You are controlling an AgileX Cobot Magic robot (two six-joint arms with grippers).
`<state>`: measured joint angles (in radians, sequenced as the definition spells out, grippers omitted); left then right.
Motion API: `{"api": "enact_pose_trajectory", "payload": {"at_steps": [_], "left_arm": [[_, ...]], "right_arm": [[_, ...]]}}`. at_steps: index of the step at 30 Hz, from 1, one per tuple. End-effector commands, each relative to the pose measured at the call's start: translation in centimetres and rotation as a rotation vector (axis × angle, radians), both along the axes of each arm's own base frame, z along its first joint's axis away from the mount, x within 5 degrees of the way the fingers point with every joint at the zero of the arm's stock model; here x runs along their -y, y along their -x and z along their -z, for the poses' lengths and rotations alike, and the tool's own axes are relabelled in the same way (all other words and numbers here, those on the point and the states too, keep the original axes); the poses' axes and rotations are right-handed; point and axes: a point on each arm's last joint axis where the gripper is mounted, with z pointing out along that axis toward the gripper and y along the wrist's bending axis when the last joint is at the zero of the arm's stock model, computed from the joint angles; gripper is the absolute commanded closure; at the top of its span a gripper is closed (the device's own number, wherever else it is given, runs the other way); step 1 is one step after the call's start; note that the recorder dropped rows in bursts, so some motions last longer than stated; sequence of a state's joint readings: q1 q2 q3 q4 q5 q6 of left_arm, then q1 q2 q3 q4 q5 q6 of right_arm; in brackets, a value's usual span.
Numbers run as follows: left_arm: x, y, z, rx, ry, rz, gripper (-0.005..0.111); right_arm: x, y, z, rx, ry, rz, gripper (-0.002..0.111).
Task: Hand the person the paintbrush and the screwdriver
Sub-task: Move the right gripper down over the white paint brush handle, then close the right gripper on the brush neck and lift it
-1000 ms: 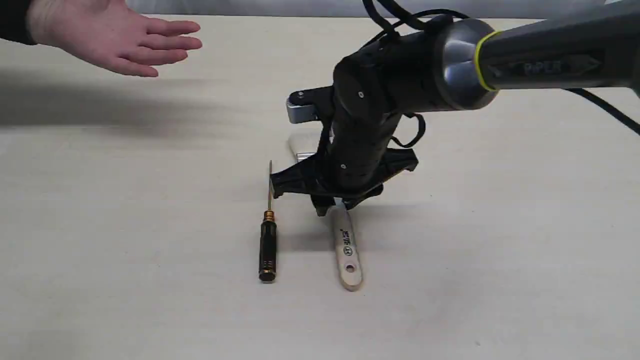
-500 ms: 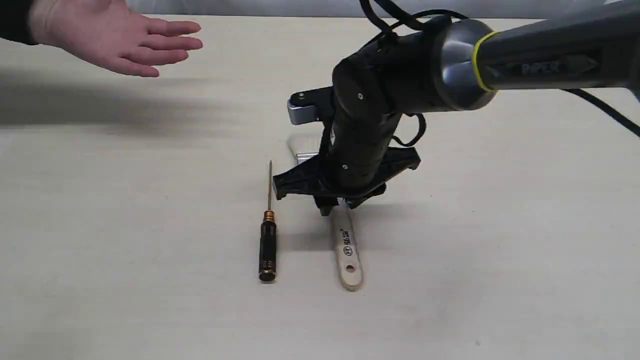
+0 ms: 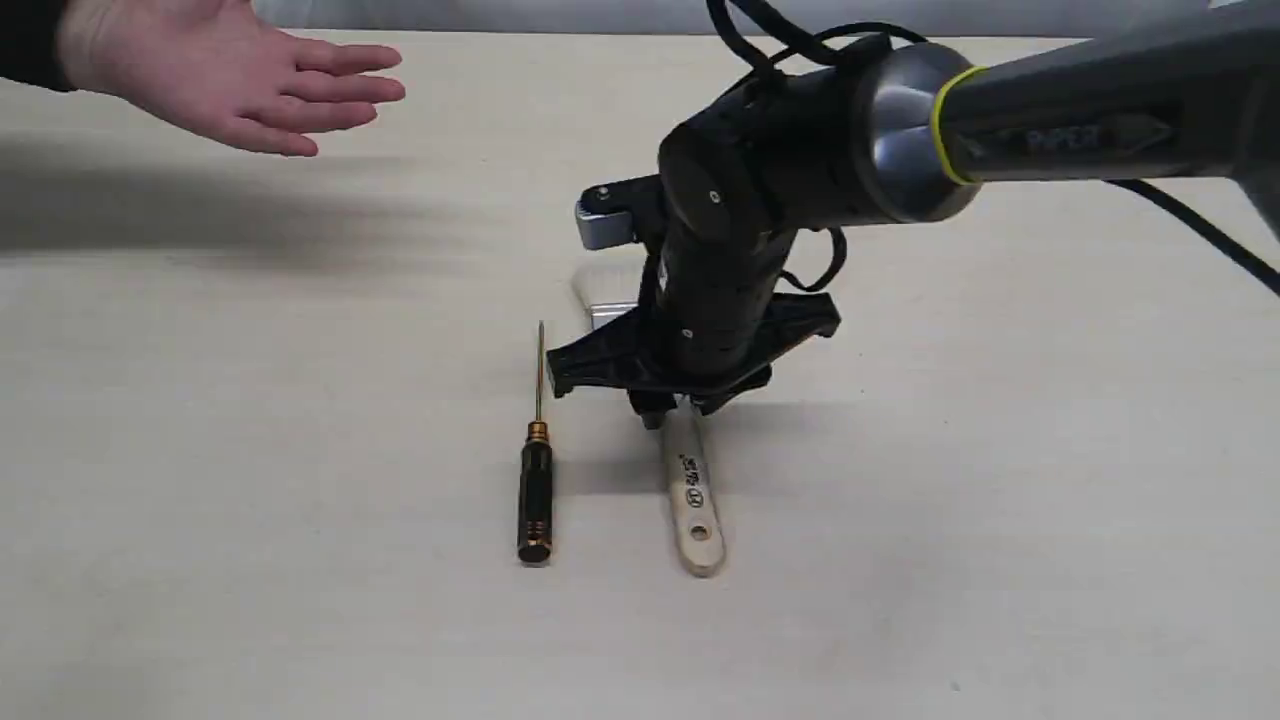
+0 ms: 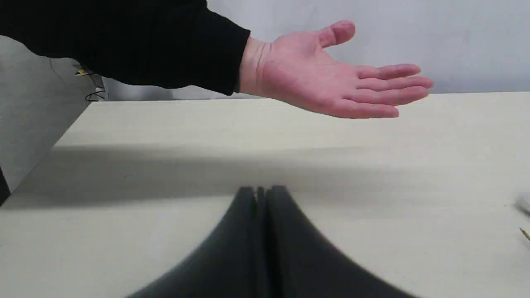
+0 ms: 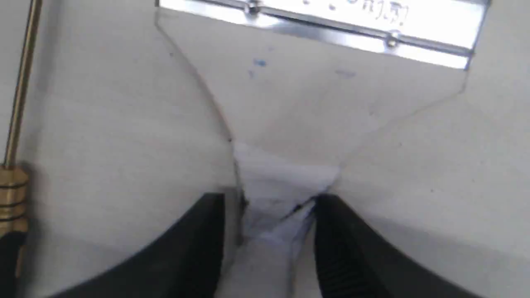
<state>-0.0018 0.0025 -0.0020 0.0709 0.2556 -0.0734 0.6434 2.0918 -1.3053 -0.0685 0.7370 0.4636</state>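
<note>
Over the paintbrush, the right gripper is reaching straight down, and its two black fingers are open around the narrow neck of the wooden handle, just behind the silver ferrule. The paintbrush is lying along the pale table. Its printed handle end with the small hole is sticking out past the fingers, while the bristles are showing only as a pale edge beyond the gripper body.

Just beside the paintbrush, on its left in the exterior view, the screwdriver is lying parallel to it without touching it, its black handle level with the brush's handle end and its thin gold shaft running toward the ferrule.

Well apart from the paintbrush, far past its bristle end and off to the screwdriver's side, the person's hand is hovering above the table, palm open.

The left gripper is appearing only in its own wrist view, its fingers pressed together on nothing, facing that open hand.
</note>
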Motion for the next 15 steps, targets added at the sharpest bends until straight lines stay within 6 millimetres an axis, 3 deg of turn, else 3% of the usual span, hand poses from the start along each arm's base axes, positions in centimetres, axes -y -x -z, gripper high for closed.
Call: {"api": "enact_pose_trajectory", "payload": {"at_steps": [1,15], "left_arm": [[0.04,0.0,0.0,0.007,0.004,0.005,0.107],[0.04,0.0,0.0,0.007,0.004,0.005,0.107]], "right_arm": [[0.1,0.09,3.08,-0.035,0.024,0.015,0.068],[0.59,0.46,3.19,-0.076,0.082,-0.016,0.063]]}}
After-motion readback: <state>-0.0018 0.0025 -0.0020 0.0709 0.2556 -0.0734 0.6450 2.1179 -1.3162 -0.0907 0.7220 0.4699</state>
